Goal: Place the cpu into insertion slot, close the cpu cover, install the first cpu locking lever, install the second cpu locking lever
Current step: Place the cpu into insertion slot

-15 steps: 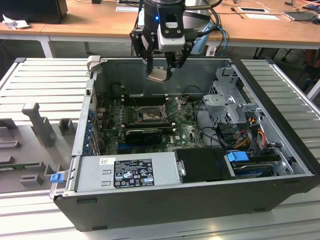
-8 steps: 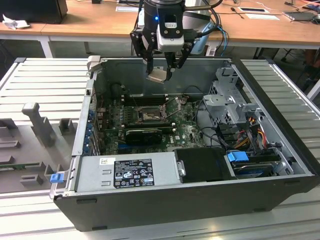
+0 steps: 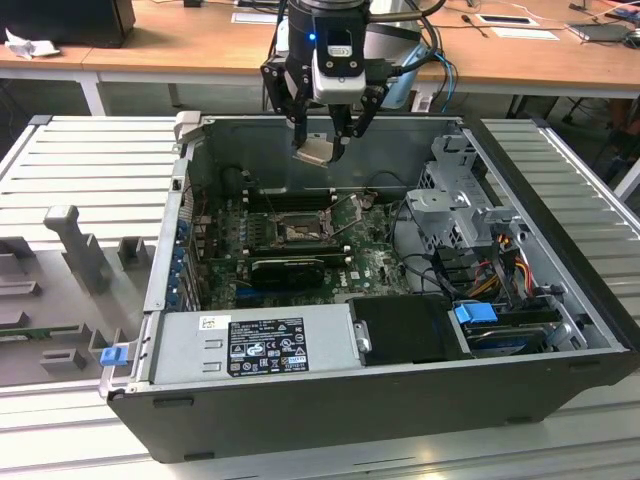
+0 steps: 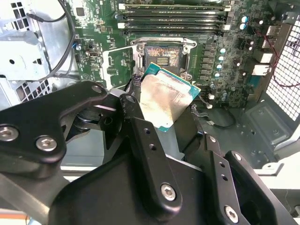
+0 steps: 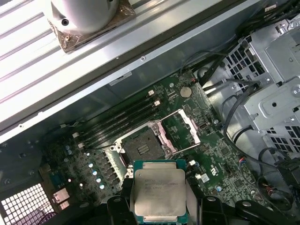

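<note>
exterior view: the cpu [image 3: 314,153] is being pinched between the fingers of the gripper [image 3: 318,148], over the open computer case [image 3: 400,412]. in the first wrist view, the insertion slot [image 5: 140,145] is being seen bare beyond the fingertips, the cpu cover [image 5: 181,130] swung open beside it.

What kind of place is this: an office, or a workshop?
Probably a robotics lab: a gripper holds the cpu over an open computer case on a ribbed metal table, with wooden desks behind.
</note>
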`<state>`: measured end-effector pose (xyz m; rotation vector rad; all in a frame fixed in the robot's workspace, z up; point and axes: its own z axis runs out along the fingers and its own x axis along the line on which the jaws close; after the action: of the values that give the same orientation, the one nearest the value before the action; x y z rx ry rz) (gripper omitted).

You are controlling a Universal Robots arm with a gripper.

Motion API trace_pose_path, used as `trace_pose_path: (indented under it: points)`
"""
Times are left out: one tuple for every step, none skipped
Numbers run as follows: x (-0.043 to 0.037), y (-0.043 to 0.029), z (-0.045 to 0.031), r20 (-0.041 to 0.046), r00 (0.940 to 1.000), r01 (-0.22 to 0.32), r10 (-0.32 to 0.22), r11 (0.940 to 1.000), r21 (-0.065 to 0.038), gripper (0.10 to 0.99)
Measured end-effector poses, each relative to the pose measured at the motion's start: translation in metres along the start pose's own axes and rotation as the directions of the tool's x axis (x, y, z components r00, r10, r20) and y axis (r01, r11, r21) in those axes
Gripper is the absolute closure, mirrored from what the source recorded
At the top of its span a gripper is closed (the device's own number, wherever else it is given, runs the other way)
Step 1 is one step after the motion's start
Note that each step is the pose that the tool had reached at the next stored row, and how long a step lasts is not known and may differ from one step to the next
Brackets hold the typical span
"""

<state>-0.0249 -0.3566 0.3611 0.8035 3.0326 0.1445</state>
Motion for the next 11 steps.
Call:
trace_pose_path:
  points:
    - [0.0, 0.0, 0.0, 0.0002, 1.0, -0.003, 0.003, 1.0, 0.0, 0.557]
    - [0.0, 0.0, 0.0001, 0.0009, 1.0, -0.01, 0.01, 1.0, 0.0, 0.557]
    - [0.0, 0.0, 0.0001, 0.0013, 0.9999, -0.015, 0.015, 0.9999, 0.0, 0.557]
    - [0.0, 0.0, 0.0001, 0.002, 0.9997, -0.022, 0.022, 0.9997, 0.0, 0.557]
    - [0.0, 0.0, 0.0002, 0.0025, 0.9996, -0.028, 0.028, 0.9996, -0.001, 0.557]
    - [0.0, -0.0001, 0.0002, 0.0032, 0.9993, -0.036, 0.036, 0.9994, -0.001, 0.557]
    - [0.0, -0.0001, 0.0002, 0.0039, 0.9991, -0.043, 0.043, 0.9991, -0.001, 0.557]
    - [0.0, -0.0001, 0.0002, 0.0047, 0.9986, -0.053, 0.053, 0.9986, -0.001, 0.557]
    - [0.0, 0.0, 0.0002, 0.0053, 0.9982, -0.059, 0.059, 0.9982, -0.001, 0.557]
    - [0.0, 0.0, 0.0002, 0.0063, 0.9975, -0.071, 0.071, 0.9975, -0.002, 0.557]
    - [0.0, -0.0001, 0.0002, 0.0076, 0.9963, -0.086, 0.086, 0.9963, -0.002, 0.557]
